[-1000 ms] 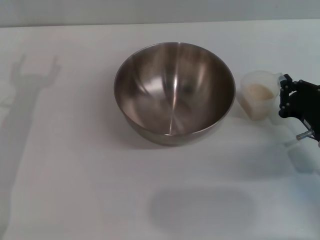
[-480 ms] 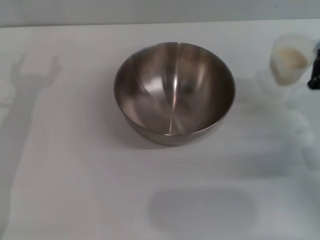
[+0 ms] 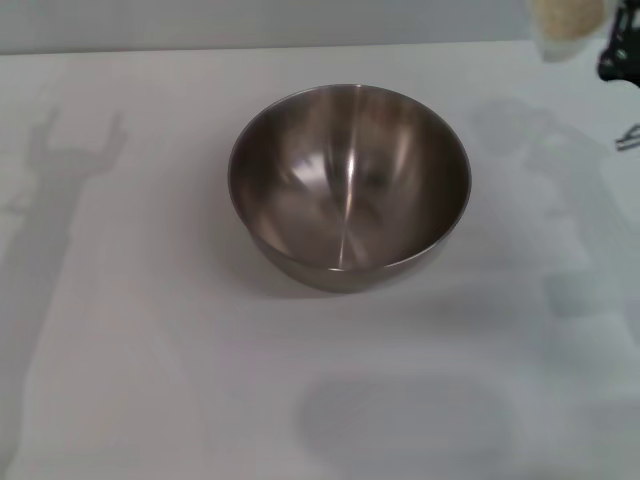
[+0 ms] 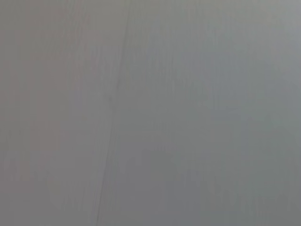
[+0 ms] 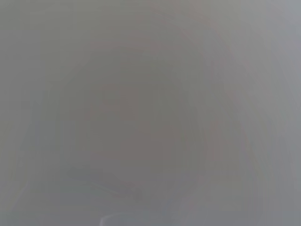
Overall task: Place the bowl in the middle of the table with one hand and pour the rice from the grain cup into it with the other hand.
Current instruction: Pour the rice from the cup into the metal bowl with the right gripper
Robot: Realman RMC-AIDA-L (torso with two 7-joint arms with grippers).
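Sitting mid-table (image 3: 120,380), the bowl (image 3: 349,185) lies empty; we note the grain cup (image 3: 568,28) with rice (image 3: 570,14) raised to its far right, grasped by the right gripper (image 3: 620,55). Left gripper out of sight.

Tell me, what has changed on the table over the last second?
The right gripper has lifted the grain cup, rice still inside, off the table beside the bowl; both now show only at the head view's upper right edge. The bowl has stayed in the middle, empty. The left gripper is out of sight; only its shadow shows, unmoved.
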